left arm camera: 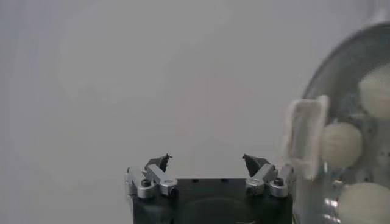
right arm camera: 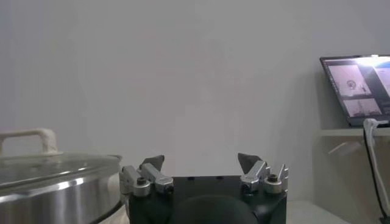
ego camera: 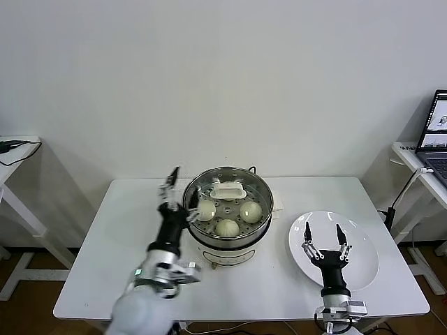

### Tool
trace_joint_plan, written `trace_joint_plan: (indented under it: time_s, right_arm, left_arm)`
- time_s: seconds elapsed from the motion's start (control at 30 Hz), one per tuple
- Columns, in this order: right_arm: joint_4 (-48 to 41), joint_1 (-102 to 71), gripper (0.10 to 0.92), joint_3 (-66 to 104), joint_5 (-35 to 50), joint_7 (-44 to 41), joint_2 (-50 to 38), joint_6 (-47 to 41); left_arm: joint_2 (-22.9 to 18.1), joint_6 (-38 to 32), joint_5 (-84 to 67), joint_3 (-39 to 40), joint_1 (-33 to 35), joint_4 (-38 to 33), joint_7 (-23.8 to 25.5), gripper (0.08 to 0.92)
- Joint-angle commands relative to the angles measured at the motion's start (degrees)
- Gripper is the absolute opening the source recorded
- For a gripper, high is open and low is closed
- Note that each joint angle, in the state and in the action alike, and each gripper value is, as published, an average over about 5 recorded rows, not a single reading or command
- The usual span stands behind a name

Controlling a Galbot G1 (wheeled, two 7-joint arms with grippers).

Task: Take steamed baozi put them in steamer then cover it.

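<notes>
The steel steamer stands on its white base at the table's middle. A glass lid with a white handle sits on it. Three baozi show through the lid; a fourth is hidden. My left gripper is open and empty, fingers up, just left of the steamer's rim. In the left wrist view the left gripper has the steamer, the lid handle and a baozi beside it. My right gripper is open and empty over the white plate. In the right wrist view the right gripper is well apart from the steamer.
The white plate at the front right holds nothing. A laptop sits on a side table at the far right, also in the right wrist view. Another side table stands at the left. A white wall lies behind.
</notes>
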Motion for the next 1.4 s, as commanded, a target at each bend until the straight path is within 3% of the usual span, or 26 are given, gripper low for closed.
trace_joint_plan:
  time_s: [0.03, 0.27, 1.4]
  right_arm:
    - [6.39, -0.57, 0.823, 0.69, -1.38, 0.64, -0.12, -5.83]
    - [8.23, -1.86, 0.823, 1.09, -2.19, 0.87, -0.38, -7.09]
    - [10.33, -2.25, 0.823, 0.38, -2.29, 0.77, -0.50, -9.17]
  left_arm:
    - [-2.66, -18.06, -46.44, -28.16, 14.41, 0.78, -2.27, 0.823]
    - [-5.07, -23.14, -47.12, -27.16, 17.03, 3.91, -1.13, 0.823]
    - [-6.54, -25.86, -46.95, -27.65, 19.78, 4.59, -0.08, 0.823]
